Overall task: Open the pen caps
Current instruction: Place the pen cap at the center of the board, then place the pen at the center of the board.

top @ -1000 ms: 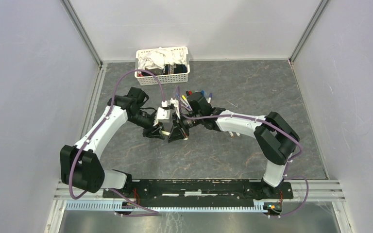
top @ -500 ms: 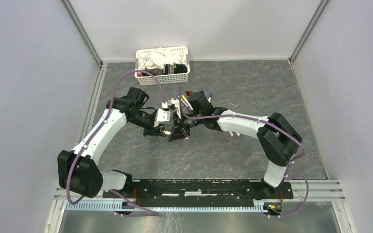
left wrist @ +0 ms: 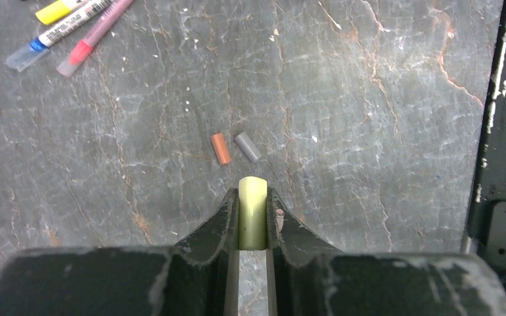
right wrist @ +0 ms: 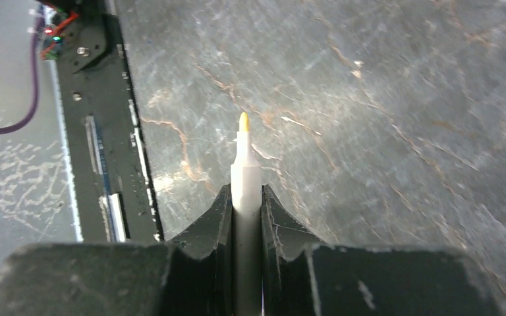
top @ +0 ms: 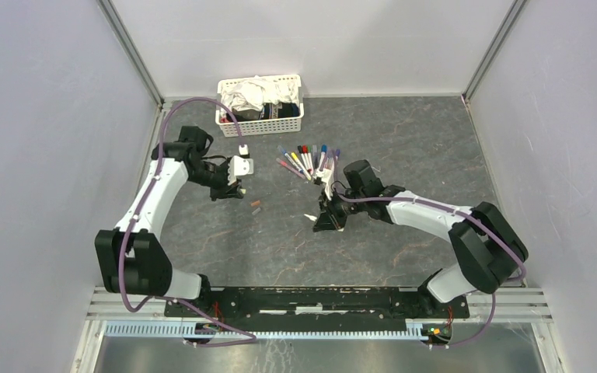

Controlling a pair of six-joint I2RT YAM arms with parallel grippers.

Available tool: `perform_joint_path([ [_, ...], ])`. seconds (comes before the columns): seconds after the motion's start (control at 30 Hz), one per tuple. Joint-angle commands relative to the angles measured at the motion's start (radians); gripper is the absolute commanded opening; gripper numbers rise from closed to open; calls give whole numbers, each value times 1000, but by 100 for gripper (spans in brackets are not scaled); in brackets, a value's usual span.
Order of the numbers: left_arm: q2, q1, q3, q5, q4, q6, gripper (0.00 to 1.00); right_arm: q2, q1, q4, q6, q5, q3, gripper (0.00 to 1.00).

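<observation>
My left gripper (left wrist: pixel 253 197) is shut on a pale yellow pen cap (left wrist: pixel 252 210), held well above the floor; in the top view it (top: pixel 232 191) is at the left. An orange cap (left wrist: pixel 221 148) and a grey cap (left wrist: pixel 247 147) lie just ahead of it, also seen from the top (top: pixel 255 205). My right gripper (right wrist: pixel 245 197) is shut on a white pen (right wrist: pixel 244 171) whose bare yellow tip points forward; in the top view it (top: pixel 328 219) is right of centre. Several capped pens (top: pixel 305 160) lie fanned out behind.
A white slotted basket (top: pixel 261 123) of cloths stands at the back. The black base rail (top: pixel 311 301) runs along the near edge and shows in the right wrist view (right wrist: pixel 99 131). Three capped pens (left wrist: pixel 66 33) lie at the top left of the left wrist view.
The two grippers were together at the centre on one pen; now they have pulled apart, the left going left with the yellow cap, the right going right with the uncapped pen.
</observation>
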Motion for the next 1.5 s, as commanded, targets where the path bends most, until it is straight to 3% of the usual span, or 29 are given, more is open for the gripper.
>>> perform_joint_path([
  [0.0, -18, -20, -70, 78, 212, -127, 2, -90, -41, 16, -6, 199, -15, 0],
  [0.07, -17, -48, -143, 54, 333, -238, 2, -129, -83, 45, 53, 338, -43, 0],
  [0.23, 24, -132, -285, -159, 692, -464, 2, -228, -139, 111, 120, 711, -102, 0],
  [0.5, 189, -150, -273, -328, 861, -596, 3, -207, -232, 132, 194, 984, -173, 0],
  [0.63, 231, -158, -273, -321, 856, -603, 8, -196, -267, 172, 216, 1020, -228, 0],
  [0.8, 264, -180, -277, -322, 828, -600, 26, -138, -282, 196, 212, 1019, -243, 7],
  [0.9, 272, -180, -277, -330, 829, -603, 30, -112, -292, 214, 211, 1017, -251, 8],
  [1.2, 195, -185, -229, -267, 740, -619, 48, -48, -318, 241, 207, 945, -258, 26],
  [1.33, 124, -185, -156, -218, 641, -657, 72, -27, -324, 237, 204, 915, -252, 31],
  [1.43, 59, -183, -92, -220, 589, -689, 77, -21, -326, 231, 206, 896, -251, 32],
  [1.47, 46, -183, -66, -226, 569, -701, 96, -23, -327, 229, 209, 893, -252, 32],
])
